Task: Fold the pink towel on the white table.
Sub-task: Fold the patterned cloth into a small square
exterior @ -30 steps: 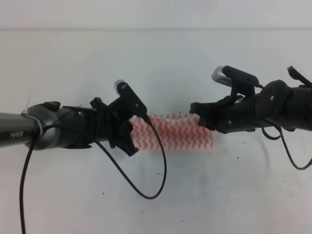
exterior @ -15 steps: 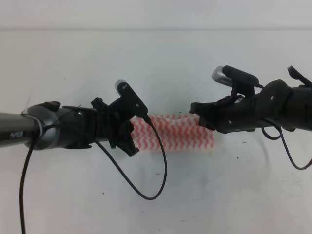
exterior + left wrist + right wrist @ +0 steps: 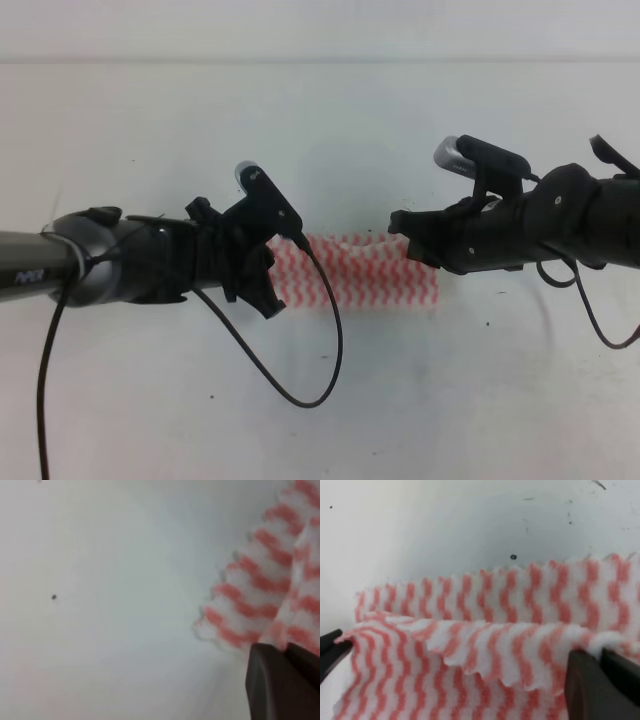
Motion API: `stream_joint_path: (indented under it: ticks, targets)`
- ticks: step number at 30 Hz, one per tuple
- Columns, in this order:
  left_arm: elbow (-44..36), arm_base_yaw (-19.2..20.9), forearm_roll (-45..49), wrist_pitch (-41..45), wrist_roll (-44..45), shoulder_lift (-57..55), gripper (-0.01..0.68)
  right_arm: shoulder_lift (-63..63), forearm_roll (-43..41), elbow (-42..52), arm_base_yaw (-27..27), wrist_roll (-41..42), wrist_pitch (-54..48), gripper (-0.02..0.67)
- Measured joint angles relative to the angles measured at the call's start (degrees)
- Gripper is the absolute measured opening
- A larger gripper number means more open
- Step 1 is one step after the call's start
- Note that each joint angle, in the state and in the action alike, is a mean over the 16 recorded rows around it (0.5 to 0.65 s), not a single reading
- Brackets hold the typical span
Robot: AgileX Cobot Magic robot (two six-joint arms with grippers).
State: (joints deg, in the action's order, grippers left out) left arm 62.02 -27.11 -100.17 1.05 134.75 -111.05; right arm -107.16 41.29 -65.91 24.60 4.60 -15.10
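Both grippers sit at the ends of the pink towel (image 3: 365, 271) when I look from the high camera. My left gripper (image 3: 262, 268) is at the towel's left end and my right gripper (image 3: 412, 238) is at its right end. The towel lies in a long strip on the white table (image 3: 320, 130) between them.

From the left wrist camera, I see the dark fingers (image 3: 282, 682) pressed together on a pinch of towel (image 3: 260, 597).

From the right wrist camera, the right fingers (image 3: 600, 680) are also squeezed on the towel's (image 3: 470, 645) top edge, which is lifted into a fold.
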Motion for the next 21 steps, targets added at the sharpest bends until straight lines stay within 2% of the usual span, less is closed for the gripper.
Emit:
stream_joint_path:
  ticks: [21]
  targets:
    - [1.6,0.0,0.0,-0.9,0.9,0.0,-0.003,0.1,0.3,-1.6,0.0,0.0,-0.4,-0.016]
